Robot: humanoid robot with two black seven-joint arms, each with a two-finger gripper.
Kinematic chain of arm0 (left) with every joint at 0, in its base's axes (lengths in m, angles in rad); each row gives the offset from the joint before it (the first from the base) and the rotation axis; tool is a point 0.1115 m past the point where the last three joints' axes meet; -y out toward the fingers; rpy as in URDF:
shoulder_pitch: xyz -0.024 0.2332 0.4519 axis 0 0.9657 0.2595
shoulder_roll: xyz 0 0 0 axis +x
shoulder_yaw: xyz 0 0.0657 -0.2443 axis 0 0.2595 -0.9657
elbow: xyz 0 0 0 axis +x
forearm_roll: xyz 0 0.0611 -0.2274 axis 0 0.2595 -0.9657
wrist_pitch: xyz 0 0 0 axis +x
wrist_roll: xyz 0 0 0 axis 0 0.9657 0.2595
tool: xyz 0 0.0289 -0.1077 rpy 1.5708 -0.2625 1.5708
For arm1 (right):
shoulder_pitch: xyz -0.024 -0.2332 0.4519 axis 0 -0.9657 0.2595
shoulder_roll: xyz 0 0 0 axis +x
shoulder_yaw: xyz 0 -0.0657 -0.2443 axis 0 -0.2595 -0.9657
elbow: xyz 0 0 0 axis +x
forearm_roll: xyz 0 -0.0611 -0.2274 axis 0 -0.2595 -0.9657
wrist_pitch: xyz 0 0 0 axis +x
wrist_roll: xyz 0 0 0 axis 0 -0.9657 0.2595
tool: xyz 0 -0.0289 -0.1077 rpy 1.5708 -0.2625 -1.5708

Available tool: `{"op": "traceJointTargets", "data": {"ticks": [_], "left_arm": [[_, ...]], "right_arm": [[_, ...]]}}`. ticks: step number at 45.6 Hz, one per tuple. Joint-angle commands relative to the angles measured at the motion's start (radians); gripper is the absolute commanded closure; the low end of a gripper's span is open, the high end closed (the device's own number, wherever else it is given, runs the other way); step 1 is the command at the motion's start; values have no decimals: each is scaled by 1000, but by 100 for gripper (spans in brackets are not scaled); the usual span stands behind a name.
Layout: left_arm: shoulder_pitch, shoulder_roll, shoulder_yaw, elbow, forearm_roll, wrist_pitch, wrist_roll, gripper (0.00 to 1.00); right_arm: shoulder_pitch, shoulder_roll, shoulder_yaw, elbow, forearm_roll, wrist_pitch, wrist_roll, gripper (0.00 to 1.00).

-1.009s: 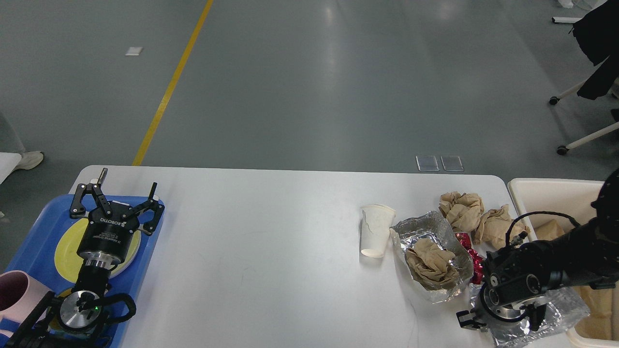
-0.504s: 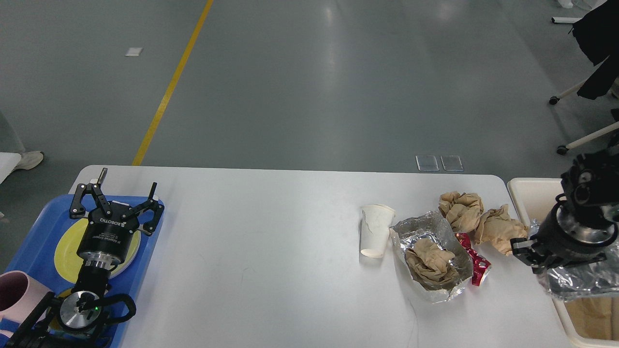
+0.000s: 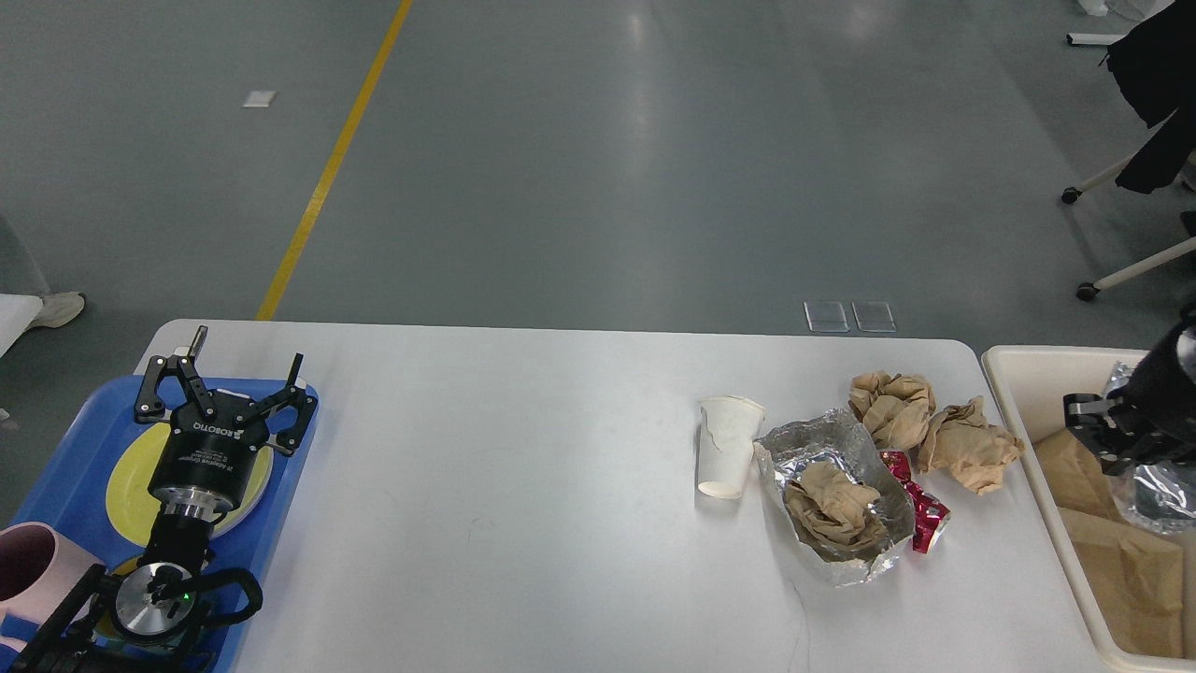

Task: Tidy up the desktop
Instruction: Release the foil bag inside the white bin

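The white desktop (image 3: 523, 523) carries litter at its right end: a white paper cup (image 3: 726, 458), a crumpled foil tray (image 3: 841, 505) with a brown paper wad in it, two brown paper wads (image 3: 892, 404) (image 3: 967, 444) and a red wrapper (image 3: 920, 519). My right gripper (image 3: 1103, 435) is over the cream bin (image 3: 1037, 439), shut on a crumpled foil piece (image 3: 1159, 491) that hangs into the bin. My left gripper (image 3: 220, 379) is open and empty above the blue tray (image 3: 280, 495) at the left.
The blue tray holds a yellow plate (image 3: 126, 481) and a pink mug (image 3: 28, 561). The bin holds brown paper (image 3: 1121, 570). A chair with a dark coat (image 3: 1154, 84) stands on the floor at the far right.
My right gripper carried the foil piece from the desktop's front right corner up and to the right, over the bin. The left arm has not moved.
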Motion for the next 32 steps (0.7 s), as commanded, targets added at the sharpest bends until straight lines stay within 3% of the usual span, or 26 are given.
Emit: {"op": "traceJointTargets", "data": {"ticks": [1, 14, 23, 32], "left_arm": [[1, 0, 0, -1, 0, 0, 0, 3], [1, 0, 0, 1, 0, 0, 0, 3], [1, 0, 0, 1, 0, 1, 0, 3], [1, 0, 0, 1, 0, 1, 0, 3]], "right_arm": [[-182, -46, 17, -182, -10, -56, -1, 100], [-738, -57, 250, -578, -14, -276, 2, 100], [-1108, 94, 363, -929, -72, -367, 8, 100], [-1436, 319, 357, -1340, -85, -387, 36, 100]]}}
